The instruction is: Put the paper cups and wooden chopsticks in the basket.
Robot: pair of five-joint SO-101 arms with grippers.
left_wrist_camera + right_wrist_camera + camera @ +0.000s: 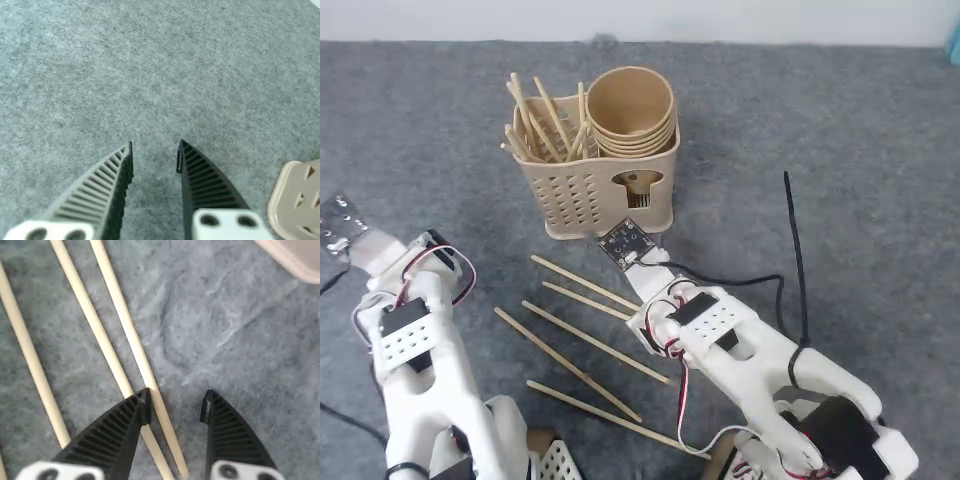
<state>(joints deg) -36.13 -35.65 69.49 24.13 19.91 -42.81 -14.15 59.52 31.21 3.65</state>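
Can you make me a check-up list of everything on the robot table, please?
Surface: grey carpet, flat.
Job's things: paper cups stacked in the basket; standing chopsticks in its other compartment; five loose chopsticks on the carpet between the arms.
Clutter: beige perforated piece by the left arm's base.
Grippers: left gripper open over bare carpet; right gripper open above loose chopsticks.
Cables: black cable by the right arm; red and white wires on both arms.
Surroundings: pale wall behind.
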